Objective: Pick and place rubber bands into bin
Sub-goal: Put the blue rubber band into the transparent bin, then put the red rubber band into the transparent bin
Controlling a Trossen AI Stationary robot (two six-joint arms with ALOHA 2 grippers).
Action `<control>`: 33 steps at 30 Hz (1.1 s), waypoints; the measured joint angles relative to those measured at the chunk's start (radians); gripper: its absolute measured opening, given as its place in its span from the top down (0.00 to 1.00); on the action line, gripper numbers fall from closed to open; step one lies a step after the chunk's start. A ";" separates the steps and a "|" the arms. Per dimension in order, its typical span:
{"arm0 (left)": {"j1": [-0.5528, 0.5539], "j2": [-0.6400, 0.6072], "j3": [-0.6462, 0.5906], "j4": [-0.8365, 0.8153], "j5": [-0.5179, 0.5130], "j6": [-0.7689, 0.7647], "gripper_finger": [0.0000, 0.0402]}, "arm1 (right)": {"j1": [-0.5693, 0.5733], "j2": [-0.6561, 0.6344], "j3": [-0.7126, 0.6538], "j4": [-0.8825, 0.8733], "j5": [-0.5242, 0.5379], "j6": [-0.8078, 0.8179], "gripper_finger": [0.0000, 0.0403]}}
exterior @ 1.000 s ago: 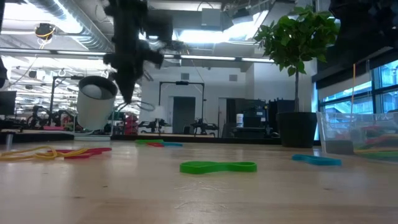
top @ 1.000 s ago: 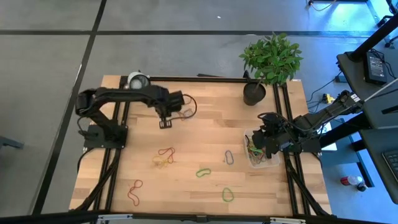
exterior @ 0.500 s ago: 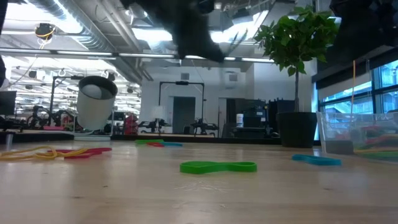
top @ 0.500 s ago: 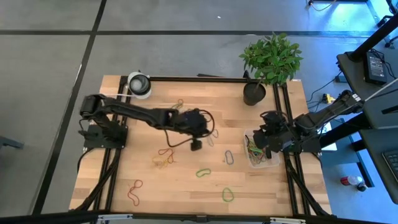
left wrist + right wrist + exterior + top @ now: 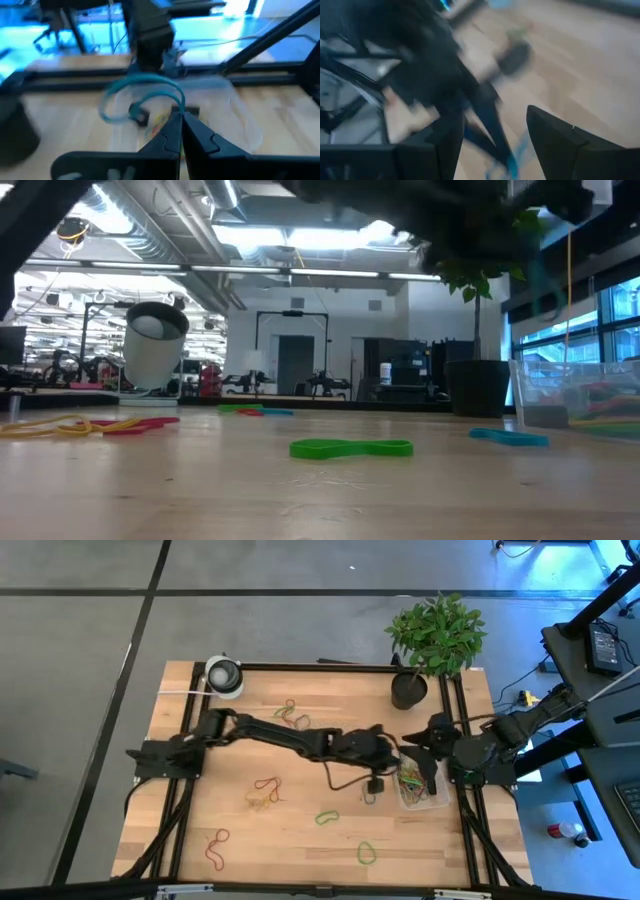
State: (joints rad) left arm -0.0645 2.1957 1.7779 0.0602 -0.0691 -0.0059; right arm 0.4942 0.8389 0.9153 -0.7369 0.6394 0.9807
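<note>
rubber bands (image 5: 325, 817) lie scattered on the bench (image 5: 300, 850), some already in the bin (image 5: 437, 802), where the left gripper (image 5: 374, 783) is closed on a blue band (image 5: 142, 92) beside the right gripper (image 5: 428, 778), fingers apart.

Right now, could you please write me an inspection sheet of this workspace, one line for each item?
Surface: light wooden table in a black frame.
Job's things: small clear plastic bin at the right edge, coloured bands inside; loose rubber bands: green, green, red, red-and-yellow tangle.
Clutter: round white-and-grey lamp; black plant pot with leafy plant.
Grippers: left gripper beside the bin, shut on a teal rubber band; right gripper over the bin, open.
Cables: dark cable looping under the left arm.
Surroundings: grey floor; equipment at the right.
</note>
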 joint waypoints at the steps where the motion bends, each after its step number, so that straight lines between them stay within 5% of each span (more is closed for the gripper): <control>1: -0.002 0.031 0.044 0.001 0.015 0.008 1.00 | 0.000 -0.008 0.000 0.035 0.009 -0.038 0.46; 9: -0.001 0.269 0.341 0.030 0.097 -0.049 1.00 | 0.000 -0.056 0.000 0.291 0.051 -0.284 0.46; 18: -0.001 0.382 0.419 0.083 0.096 -0.070 0.98 | 0.000 -0.054 -0.002 0.315 0.051 -0.308 0.46; 28: -0.001 0.396 0.420 -0.010 0.106 -0.084 0.66 | 0.000 -0.054 -0.002 0.316 0.049 -0.303 0.46; 33: -0.001 0.325 0.420 -0.246 0.165 -0.168 0.55 | 0.000 -0.054 -0.002 0.322 0.049 -0.301 0.46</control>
State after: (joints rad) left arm -0.0658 2.5208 2.1979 -0.1858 0.0963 -0.1736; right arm 0.4941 0.7845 0.9138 -0.4145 0.6880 0.6792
